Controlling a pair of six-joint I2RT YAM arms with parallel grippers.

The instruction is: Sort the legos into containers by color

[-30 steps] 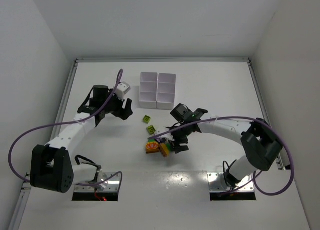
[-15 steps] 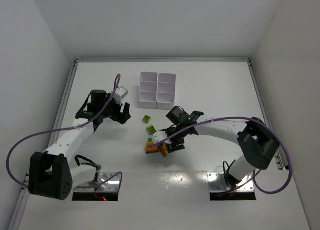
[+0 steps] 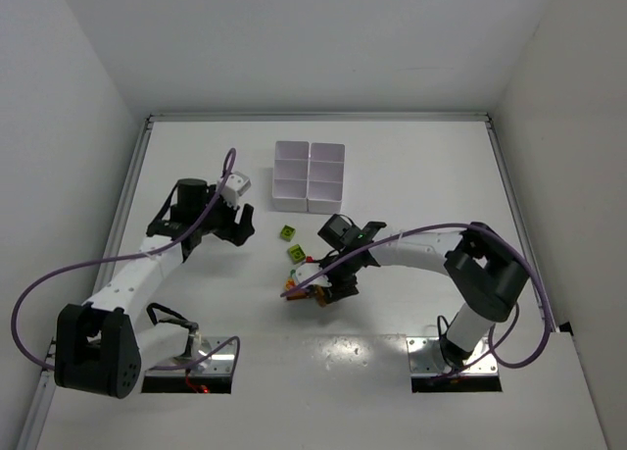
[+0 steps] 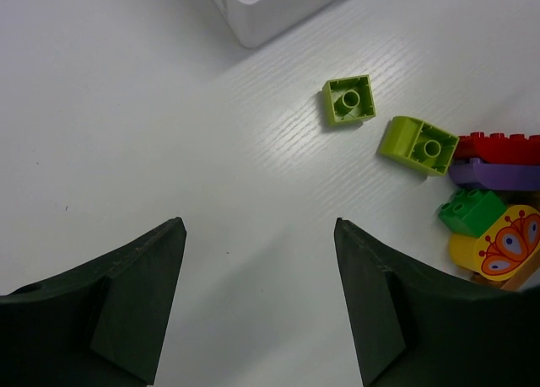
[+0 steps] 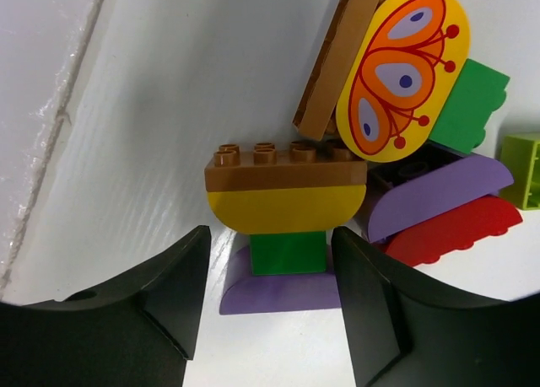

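Lego stack [image 5: 287, 206] between spread jaws of right pincer [image 5: 270, 235].

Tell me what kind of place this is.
Most likely a robot lab test cell, not a home or factory: a white table boxed in by plain white walls, a left arm and right arm bolted at its near edge, and toy bricks near a white compartment tray.

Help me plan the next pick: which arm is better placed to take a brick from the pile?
Right. The right gripper sits at the pile, open jaws either side of the brown-yellow-green stack. The left gripper, also open, hangs over the table, with the pile off to its side.
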